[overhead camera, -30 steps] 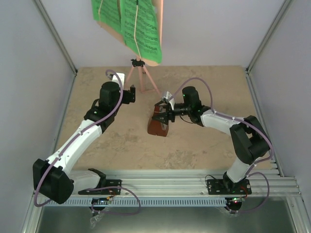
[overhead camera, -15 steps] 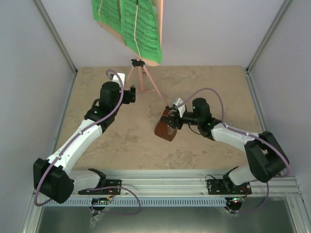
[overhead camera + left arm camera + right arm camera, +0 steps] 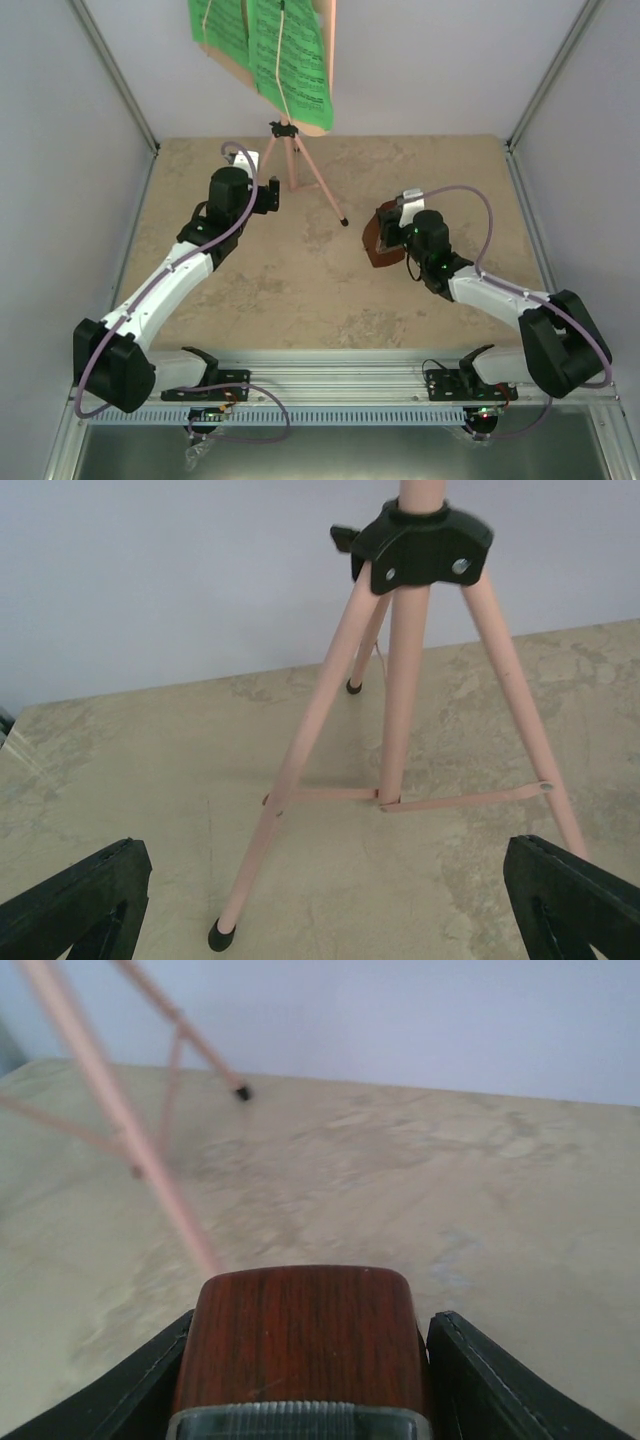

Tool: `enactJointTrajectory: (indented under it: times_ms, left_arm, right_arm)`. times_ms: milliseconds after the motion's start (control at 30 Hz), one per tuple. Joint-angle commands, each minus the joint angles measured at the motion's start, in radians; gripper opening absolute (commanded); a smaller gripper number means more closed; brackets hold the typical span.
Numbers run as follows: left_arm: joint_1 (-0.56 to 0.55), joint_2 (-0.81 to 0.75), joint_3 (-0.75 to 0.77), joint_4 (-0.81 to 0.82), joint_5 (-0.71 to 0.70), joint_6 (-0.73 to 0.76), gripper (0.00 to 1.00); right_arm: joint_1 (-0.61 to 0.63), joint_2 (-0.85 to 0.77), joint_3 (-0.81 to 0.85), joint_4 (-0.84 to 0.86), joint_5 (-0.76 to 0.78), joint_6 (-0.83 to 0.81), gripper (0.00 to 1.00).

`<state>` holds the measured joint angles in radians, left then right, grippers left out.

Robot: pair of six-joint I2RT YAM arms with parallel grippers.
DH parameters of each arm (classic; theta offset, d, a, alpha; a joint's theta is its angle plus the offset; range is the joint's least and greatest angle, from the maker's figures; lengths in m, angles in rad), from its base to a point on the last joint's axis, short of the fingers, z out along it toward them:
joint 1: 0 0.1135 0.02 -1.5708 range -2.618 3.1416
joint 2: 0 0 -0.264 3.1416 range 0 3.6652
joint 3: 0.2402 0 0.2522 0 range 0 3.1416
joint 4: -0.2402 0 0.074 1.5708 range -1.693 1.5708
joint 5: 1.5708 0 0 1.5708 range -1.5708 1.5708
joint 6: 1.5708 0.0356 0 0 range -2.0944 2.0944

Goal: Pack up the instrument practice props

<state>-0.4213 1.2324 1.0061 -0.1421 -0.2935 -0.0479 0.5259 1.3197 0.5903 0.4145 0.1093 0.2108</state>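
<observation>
The pink music stand (image 3: pixel 291 165) stands at the back of the table on its tripod, with green sheet-music pages (image 3: pixel 285 62) on its desk. My left gripper (image 3: pixel 272 196) is open just in front of the tripod; the left wrist view shows the stand's legs (image 3: pixel 403 690) beyond my wide-apart left gripper (image 3: pixel 330 890), touching nothing. My right gripper (image 3: pixel 392 233) is shut on the small brown wooden metronome (image 3: pixel 379 243), held to the right of the stand's front leg. In the right wrist view the metronome (image 3: pixel 305 1325) fills the right gripper (image 3: pixel 312 1360), a finger tight against each side.
Grey enclosure walls close in the left, right and back of the beige table (image 3: pixel 300 290). An aluminium rail (image 3: pixel 340 378) carrying both arm bases runs along the near edge. A tripod foot (image 3: pixel 344 222) reaches toward the right arm.
My right arm has carried the metronome to the right, away from the stand's legs, gripping it tighter. The left arm has barely shifted.
</observation>
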Motion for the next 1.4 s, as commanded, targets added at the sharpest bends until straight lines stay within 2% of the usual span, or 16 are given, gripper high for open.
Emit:
enactJointTrajectory:
  times_ms: [0,133,400,767,967,1033,1167,1267,1367]
  left_arm:
    - [0.018,0.024,-0.007,0.013,-0.015,0.018,0.99]
    - [0.018,0.019,-0.018,0.022,-0.033,0.026,0.99]
    - [0.018,0.074,-0.019,0.037,0.031,0.006,0.99]
    - [0.018,0.112,0.010,0.024,0.091,-0.016,0.99]
    - [0.018,0.107,0.015,0.023,0.109,-0.023,0.99]
    - [0.018,0.108,0.014,0.022,0.109,-0.024,0.99]
    - [0.018,0.108,0.016,0.021,0.115,-0.021,0.99]
    - [0.018,0.107,0.019,0.016,0.137,-0.011,0.99]
    - [0.029,0.107,0.014,0.027,0.173,-0.004,0.99]
  right_arm:
    - [-0.041,0.107,0.012,-0.093,0.285,0.059,0.55]
    - [-0.055,0.174,0.063,-0.077,0.370,0.094,0.55]
    - [-0.122,0.400,0.245,-0.090,0.419,0.135,0.55]
    - [-0.179,0.619,0.517,-0.272,0.496,0.296,0.55]
    - [-0.193,0.676,0.616,-0.308,0.441,0.326,0.57]
    - [-0.193,0.668,0.618,-0.313,0.431,0.340,0.64]
    - [-0.193,0.623,0.597,-0.298,0.403,0.330,0.90]
    - [-0.193,0.579,0.609,-0.325,0.366,0.266,0.96]
    - [-0.193,0.503,0.601,-0.351,0.332,0.207,0.98]
